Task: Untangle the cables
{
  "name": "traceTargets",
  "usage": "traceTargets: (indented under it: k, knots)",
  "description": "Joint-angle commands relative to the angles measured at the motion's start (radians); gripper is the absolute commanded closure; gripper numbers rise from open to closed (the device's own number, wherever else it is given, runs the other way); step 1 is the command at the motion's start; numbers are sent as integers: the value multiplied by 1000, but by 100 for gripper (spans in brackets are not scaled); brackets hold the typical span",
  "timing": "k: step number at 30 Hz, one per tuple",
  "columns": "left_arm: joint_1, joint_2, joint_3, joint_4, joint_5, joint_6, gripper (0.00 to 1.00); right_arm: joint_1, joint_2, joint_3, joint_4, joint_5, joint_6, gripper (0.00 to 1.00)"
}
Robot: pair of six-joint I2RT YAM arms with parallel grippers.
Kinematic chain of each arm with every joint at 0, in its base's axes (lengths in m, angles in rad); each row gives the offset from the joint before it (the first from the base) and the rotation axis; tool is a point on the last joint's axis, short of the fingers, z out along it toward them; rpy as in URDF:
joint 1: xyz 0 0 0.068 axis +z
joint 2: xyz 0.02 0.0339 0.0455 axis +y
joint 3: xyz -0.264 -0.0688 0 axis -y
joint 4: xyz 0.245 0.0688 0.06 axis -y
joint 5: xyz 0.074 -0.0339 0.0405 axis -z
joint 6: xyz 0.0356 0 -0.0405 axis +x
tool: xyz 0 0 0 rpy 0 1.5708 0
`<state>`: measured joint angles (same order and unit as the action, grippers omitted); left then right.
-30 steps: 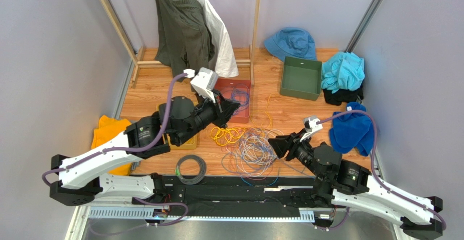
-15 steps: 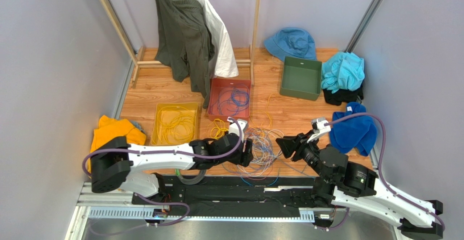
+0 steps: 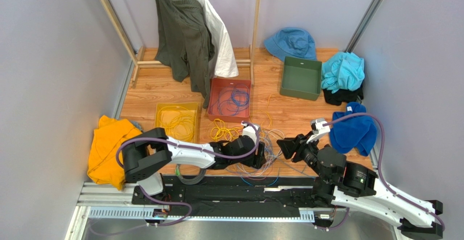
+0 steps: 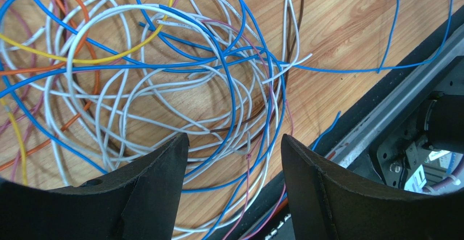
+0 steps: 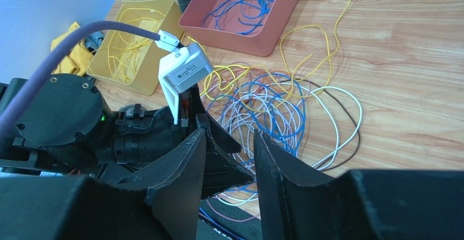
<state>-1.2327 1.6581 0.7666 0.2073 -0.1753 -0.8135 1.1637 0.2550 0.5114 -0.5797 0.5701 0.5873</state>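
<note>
Now, left gripper (image 4: 234, 142) hovers over the cables (image 5: 267, 107), fingers apart; right gripper (image 5: 229, 136), beside them, likewise spread: best pinch one outer strand, lift slowly

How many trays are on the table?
3: a yellow tray at the left with yellow cables, a red tray right of it with blue cables, and a green bin farther right by the blue hat.

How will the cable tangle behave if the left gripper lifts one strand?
Probably floppy: the cables lie in slack loops. One strand likely drags others, since colours cross repeatedly. Thin and seemingly light, so it may slip from the open left gripper.
</note>
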Motion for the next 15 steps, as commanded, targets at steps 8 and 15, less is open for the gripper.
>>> traceTargets:
  k: [8,15]
  knots:
    - [1,121,53,129,77,-18,45,4,12,-8,23,20,11,59]
    - [-1,126,24,170,112,-35,100,2,9,-1,14,33,13,60]
